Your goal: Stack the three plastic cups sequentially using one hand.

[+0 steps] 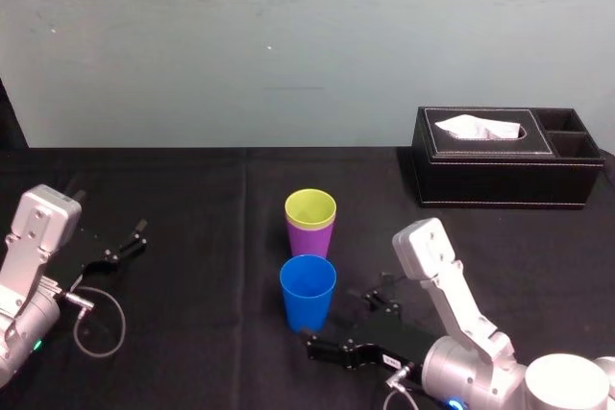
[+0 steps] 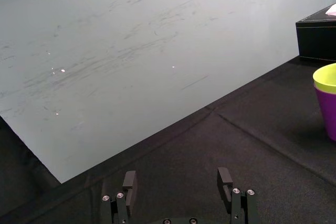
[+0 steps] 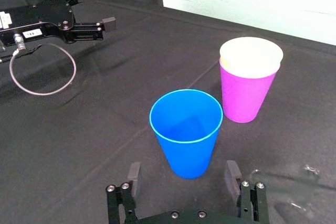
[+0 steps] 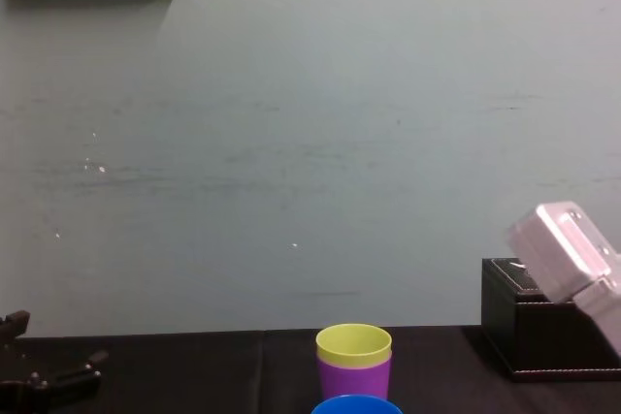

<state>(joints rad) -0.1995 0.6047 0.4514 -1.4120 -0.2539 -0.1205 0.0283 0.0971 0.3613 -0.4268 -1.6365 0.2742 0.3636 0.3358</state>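
Three cups: blue cup [image 1: 307,290] lower centre; yellow-green cup [image 1: 310,206] nested in purple cup [image 1: 310,237] above.
Right claw [image 1: 344,322]: open beside blue cup.
Left claw [image 2: 177,178]: open, far left.
Handling: likely light, slick; pinch mid-wall.

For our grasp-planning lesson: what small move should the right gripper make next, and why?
Probably ease the right gripper forward until its open fingers flank the blue cup, then close. That cup stands alone just ahead of it, while the yellow-green cup already sits inside the purple cup. The left gripper rests far to the left.
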